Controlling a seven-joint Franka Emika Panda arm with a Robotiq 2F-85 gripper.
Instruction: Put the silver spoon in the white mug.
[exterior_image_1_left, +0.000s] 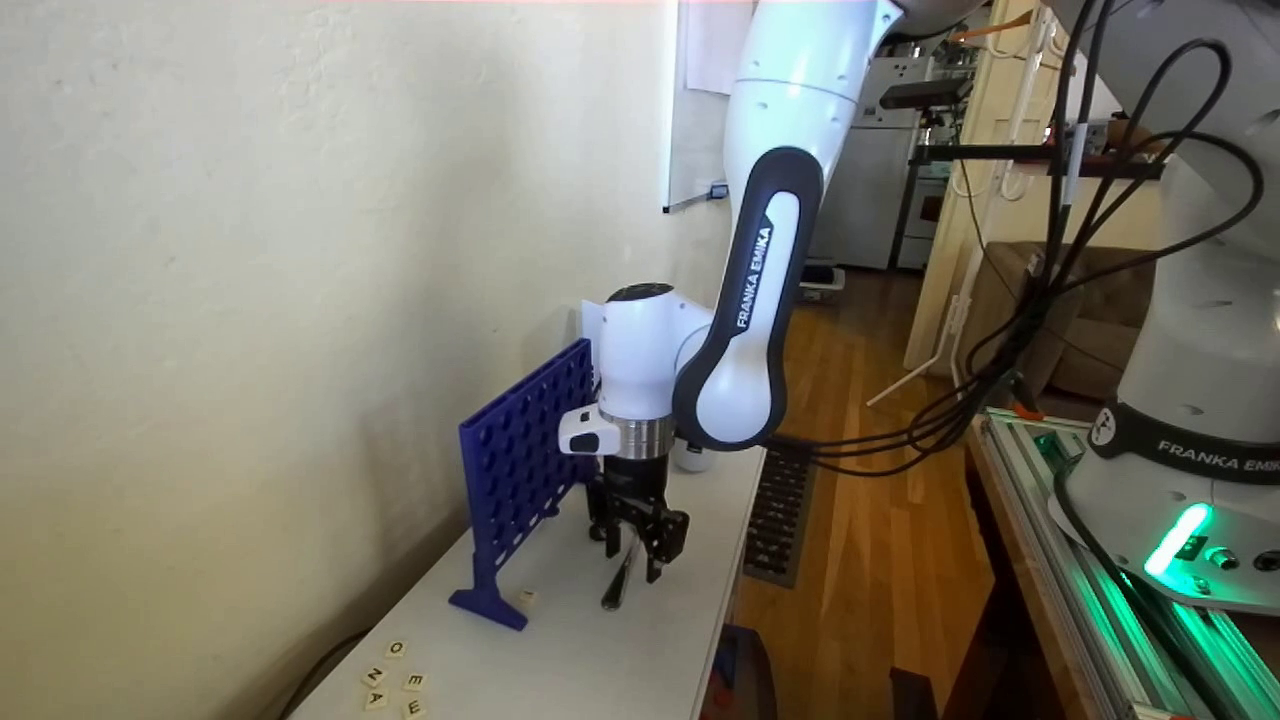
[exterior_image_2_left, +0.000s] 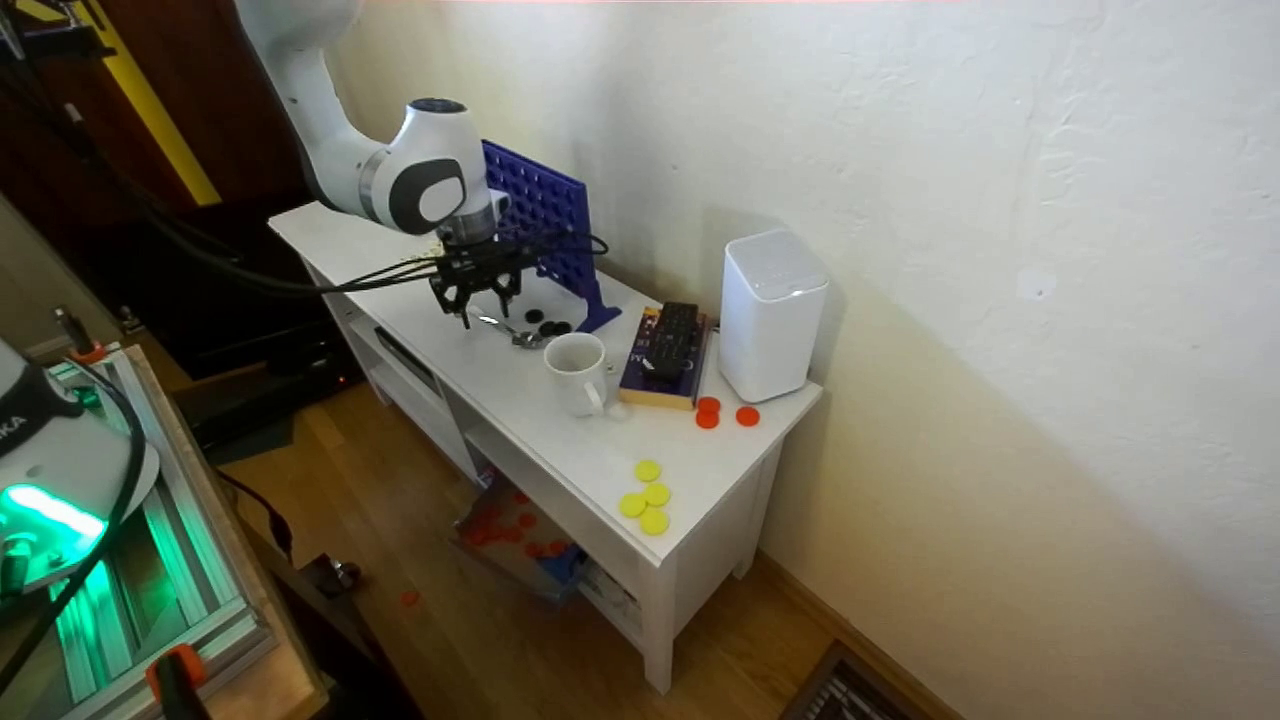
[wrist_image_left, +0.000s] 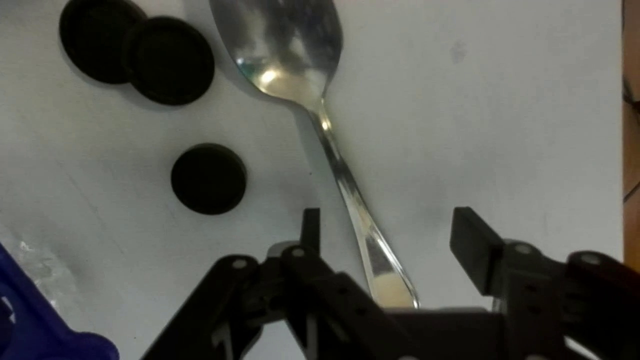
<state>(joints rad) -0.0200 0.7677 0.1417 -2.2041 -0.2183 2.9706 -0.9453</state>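
Observation:
The silver spoon (wrist_image_left: 345, 175) lies on the white table, its bowl at the top of the wrist view and its handle running down between my fingers. It shows in both exterior views too (exterior_image_1_left: 620, 585) (exterior_image_2_left: 527, 340). My gripper (wrist_image_left: 385, 240) is open, with one finger on each side of the handle and gaps to both. In both exterior views the gripper (exterior_image_1_left: 633, 565) (exterior_image_2_left: 486, 316) points down over the handle. The white mug (exterior_image_2_left: 578, 378) stands upright past the spoon's bowl, outside the wrist view. The handle's tip is close to or behind the gripper body.
Small black discs (wrist_image_left: 209, 179) lie beside the spoon. The blue grid board (exterior_image_1_left: 525, 440) stands along the wall side. A book (exterior_image_2_left: 655, 398) with a black remote (exterior_image_2_left: 670, 342), a tall white boxy object (exterior_image_2_left: 770, 320), red discs (exterior_image_2_left: 707, 418) and yellow discs (exterior_image_2_left: 655, 495) lie past the mug.

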